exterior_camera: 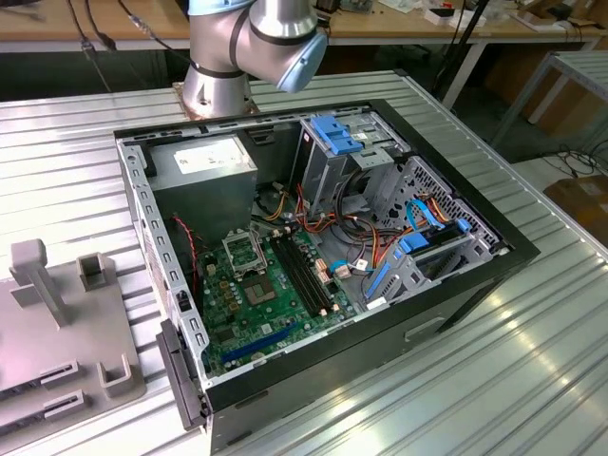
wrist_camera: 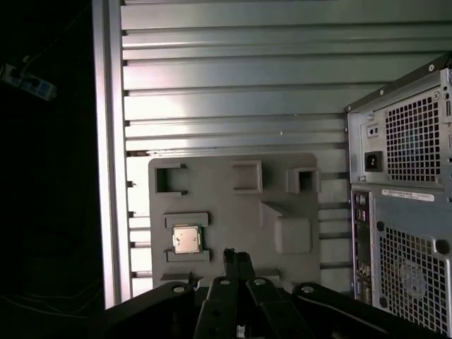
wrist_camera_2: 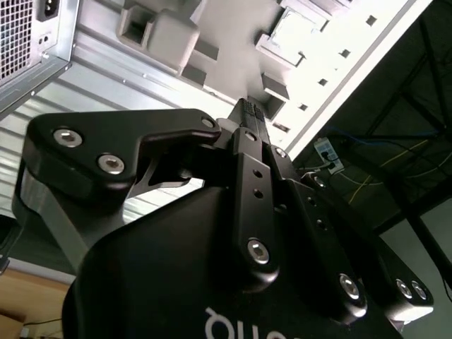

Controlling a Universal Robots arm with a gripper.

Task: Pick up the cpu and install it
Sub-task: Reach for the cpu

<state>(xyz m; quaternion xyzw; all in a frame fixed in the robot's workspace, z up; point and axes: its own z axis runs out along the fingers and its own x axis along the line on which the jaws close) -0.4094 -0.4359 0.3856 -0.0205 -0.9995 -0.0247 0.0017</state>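
The gripper (wrist_camera: pixel 237 256), 2 fingers together and empty, points at the grey fixture plate (exterior_camera: pixel 57 332), lower left in the exterior view. Lifting the cpu (wrist_camera: pixel 186 240) cleanly likely needs a centred, edge-only grip.

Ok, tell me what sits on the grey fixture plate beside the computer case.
The cpu lies on the plate among raised moulded blocks. The end effector covers one edge of the plate.

Exterior view: high, oblique, mid-range, looking down into the open computer case (exterior_camera: pixel 446 318) on the ribbed table (exterior_camera: pixel 532 380). First wrist view: well above, facing down past the gripper (wrist_camera: pixel 236 254) onto the grey fixture (wrist_camera: pixel 282 183). Second wrist view: tight behind the gripper, fixture beyond. All three share fixture, case and table.
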